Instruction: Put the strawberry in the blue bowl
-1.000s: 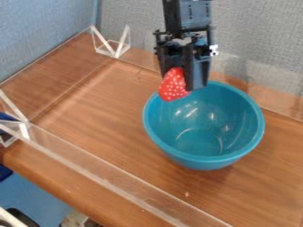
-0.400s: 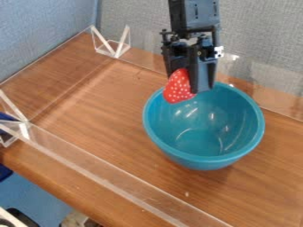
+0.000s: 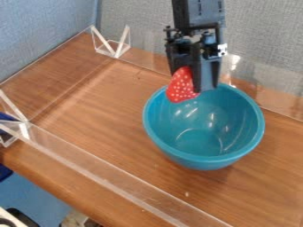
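And here's the strawberry (image 3: 182,86), gripped in the closed fingers (image 3: 190,64), red tip pointing down! It hangs over the rim of the blue bowl (image 3: 204,129), on the side nearer the white frame (image 3: 112,42). The bowl sits on the wooden surface (image 3: 89,106), close to its far edge, its teal inside facing up, glossy and wide.

On my feed I count one strawberry (image 3: 182,86), one blue bowl (image 3: 204,129) and one robot arm (image 3: 198,12) ending in one tool (image 3: 193,64). I have one wooden worktop (image 3: 92,115) in view, and I make out two white frames, one at the back (image 3: 112,43) and one at the left edge (image 3: 13,129).
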You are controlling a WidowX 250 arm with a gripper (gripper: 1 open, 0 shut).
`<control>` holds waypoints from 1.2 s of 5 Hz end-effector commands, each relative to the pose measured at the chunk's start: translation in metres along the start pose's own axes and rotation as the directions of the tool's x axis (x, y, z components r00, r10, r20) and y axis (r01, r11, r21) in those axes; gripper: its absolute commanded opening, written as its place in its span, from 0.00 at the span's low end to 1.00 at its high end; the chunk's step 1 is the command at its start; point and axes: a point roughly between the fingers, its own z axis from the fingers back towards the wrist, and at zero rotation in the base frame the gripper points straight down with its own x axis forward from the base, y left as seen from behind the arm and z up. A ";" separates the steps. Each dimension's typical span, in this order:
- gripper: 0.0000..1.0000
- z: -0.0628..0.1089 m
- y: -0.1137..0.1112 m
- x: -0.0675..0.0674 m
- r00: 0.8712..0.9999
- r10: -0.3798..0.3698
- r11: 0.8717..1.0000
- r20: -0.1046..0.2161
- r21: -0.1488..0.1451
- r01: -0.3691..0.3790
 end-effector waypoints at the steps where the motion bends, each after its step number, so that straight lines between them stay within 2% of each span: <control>1: 0.00 0.014 -0.015 -0.001 0.997 -0.064 0.997 0.054 0.042 0.061; 3: 0.00 0.005 -0.019 0.001 0.994 -0.093 0.995 0.056 0.038 0.091; 6: 0.00 -0.020 -0.035 0.008 0.987 -0.158 0.987 0.026 0.023 0.158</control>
